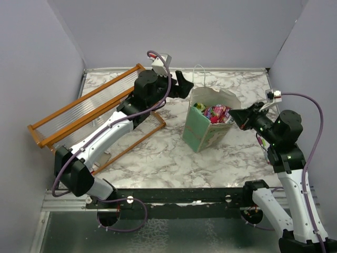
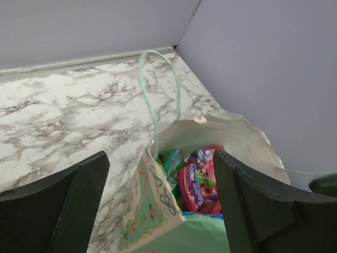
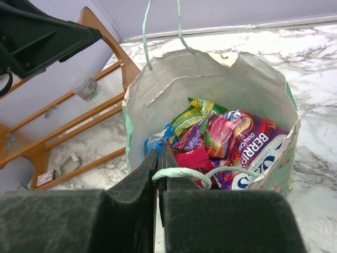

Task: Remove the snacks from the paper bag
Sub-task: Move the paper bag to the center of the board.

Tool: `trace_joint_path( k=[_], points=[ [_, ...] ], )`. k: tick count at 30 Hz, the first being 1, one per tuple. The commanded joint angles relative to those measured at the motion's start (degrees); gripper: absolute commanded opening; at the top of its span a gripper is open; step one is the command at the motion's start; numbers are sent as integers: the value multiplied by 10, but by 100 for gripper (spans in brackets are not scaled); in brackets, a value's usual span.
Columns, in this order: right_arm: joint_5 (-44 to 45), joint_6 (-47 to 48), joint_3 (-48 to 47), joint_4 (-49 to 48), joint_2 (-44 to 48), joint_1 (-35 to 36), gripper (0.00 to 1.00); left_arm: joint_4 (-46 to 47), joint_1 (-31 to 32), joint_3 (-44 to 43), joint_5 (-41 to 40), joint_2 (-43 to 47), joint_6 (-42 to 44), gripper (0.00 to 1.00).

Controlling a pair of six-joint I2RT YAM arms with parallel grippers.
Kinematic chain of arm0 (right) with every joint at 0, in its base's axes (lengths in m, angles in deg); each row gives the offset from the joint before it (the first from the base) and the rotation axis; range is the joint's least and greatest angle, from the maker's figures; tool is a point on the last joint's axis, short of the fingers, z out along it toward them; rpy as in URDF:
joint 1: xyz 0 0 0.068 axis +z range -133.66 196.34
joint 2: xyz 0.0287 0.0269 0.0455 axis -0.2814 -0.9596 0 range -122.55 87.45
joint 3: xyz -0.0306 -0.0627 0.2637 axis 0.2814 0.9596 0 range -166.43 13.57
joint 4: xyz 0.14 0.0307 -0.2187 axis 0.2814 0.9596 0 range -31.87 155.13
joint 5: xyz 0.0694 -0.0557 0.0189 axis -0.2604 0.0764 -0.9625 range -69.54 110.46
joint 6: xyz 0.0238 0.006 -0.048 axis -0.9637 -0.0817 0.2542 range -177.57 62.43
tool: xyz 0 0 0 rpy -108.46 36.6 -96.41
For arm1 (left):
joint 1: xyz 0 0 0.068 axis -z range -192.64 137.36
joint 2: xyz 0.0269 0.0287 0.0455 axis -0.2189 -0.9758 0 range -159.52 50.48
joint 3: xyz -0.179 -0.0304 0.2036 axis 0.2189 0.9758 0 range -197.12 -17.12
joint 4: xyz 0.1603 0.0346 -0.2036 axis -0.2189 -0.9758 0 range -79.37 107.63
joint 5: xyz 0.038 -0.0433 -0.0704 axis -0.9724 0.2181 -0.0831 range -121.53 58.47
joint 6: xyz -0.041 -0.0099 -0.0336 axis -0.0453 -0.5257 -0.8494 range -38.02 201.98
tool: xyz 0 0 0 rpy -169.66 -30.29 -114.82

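Several snacks (image 3: 226, 138) lie heaped inside the paper bag (image 1: 199, 133), which stands on the marble counter (image 1: 152, 158) between the two arms, just right of the orange rack (image 1: 79, 113). None is out on the counter yet.

The packets look light, soft and crinkly. Their foil is likely slick, so a pinch on a flat face may slide off. A crimped end seam or an upturned corner, such as the green-and-yellow one poking up at the back, seems the safer hold. The bag itself is thin paper, easy to crumple or tip, so it needs steadying while a packet is drawn out.

The right tool (image 3: 158, 161) is closed tight on the near string handle (image 3: 181, 173), pinching the cord at the bag's front rim. The left tool (image 1: 184, 84) hangs wide apart above the far-left rim and holds nothing.

The bag stands upright, its long axis vertical and its scalloped mouth facing the ceiling, with the far handle loop standing up. The packets share no common direction. The big purple one lies slanted across the mouth, and the others are tilted under and behind it.
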Motion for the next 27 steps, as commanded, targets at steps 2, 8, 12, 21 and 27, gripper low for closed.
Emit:
trace_joint_path(
  k=[2,8,12,21,27],
  points=[
    [48,32,-20,-11,14,10,1,-25,-2,-65,-81,-54,-35,82],
    [60,39,-18,-11,13,13,1,4,4,-127,3,-131,-55,80],
    [62,41,-16,-12,14,16,1,1,13,-165,17,-179,-56,77],
    [73,51,-22,-7,14,20,1,-64,13,-291,35,-285,-34,38],
    [76,55,-25,-5,9,20,2,-88,12,-329,21,-295,-1,14]
  ],
)
